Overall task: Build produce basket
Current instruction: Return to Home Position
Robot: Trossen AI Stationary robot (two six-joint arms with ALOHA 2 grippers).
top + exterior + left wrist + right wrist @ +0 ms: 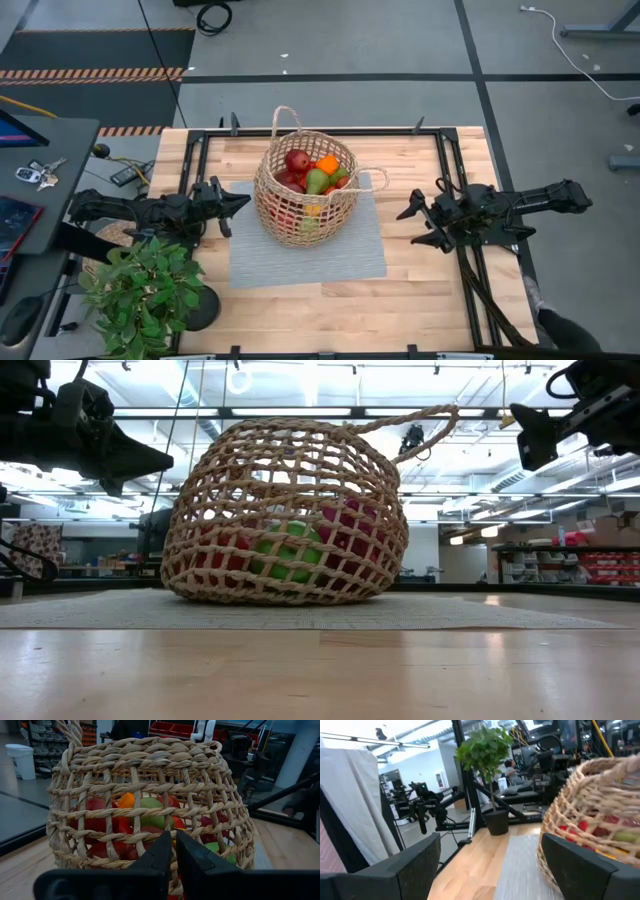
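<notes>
Basket (305,200), light but produce-laden, flexes; hold its stiff rim. Left fingers (238,203) clenched empty, right fingers (410,217) released.

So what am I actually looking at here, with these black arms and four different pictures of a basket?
These are four cameras on one robot at one moment. The robot has two dark arms at a wooden table. One picture looks straight down, one looks level across the tabletop, and the other two come from cameras on each arm's wrist.

In the middle, on a grey mat, stands a woven wicker basket filled with toy produce: red apples, a green pear, orange pieces. A potted plant stands at the table's corner.

The left gripper sits beside the basket with its fingers shut, holding nothing. The right gripper waits on the other side, fingers open, also empty. Neither touches the basket.
</notes>
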